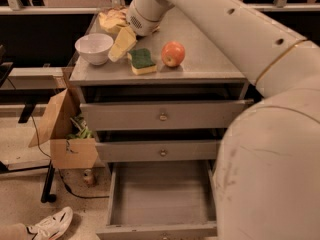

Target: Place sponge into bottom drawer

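Gripper [120, 46] nr sponge [142, 61], partly hidden
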Controlling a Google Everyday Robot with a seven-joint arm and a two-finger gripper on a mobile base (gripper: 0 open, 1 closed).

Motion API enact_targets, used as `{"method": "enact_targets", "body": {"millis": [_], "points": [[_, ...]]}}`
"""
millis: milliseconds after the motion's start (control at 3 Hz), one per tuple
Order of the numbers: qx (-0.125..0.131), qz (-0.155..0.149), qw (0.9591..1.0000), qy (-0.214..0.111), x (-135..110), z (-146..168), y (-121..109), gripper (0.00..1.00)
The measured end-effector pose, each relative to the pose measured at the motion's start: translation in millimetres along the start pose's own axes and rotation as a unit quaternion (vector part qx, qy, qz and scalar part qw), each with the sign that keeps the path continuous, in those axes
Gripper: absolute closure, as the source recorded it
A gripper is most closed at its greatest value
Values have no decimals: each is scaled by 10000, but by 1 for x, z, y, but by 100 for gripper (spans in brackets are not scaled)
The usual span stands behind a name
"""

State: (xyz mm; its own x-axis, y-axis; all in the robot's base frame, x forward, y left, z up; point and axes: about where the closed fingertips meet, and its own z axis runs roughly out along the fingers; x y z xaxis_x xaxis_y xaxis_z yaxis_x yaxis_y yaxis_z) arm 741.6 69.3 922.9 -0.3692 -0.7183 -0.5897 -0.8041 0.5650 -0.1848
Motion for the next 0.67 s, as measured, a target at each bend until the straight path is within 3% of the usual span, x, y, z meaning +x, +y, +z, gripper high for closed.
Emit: {"method": "enact_targets", "body": {"millis": [667], "points": [[11,14,9996,299,2,52,-19,0]]}}
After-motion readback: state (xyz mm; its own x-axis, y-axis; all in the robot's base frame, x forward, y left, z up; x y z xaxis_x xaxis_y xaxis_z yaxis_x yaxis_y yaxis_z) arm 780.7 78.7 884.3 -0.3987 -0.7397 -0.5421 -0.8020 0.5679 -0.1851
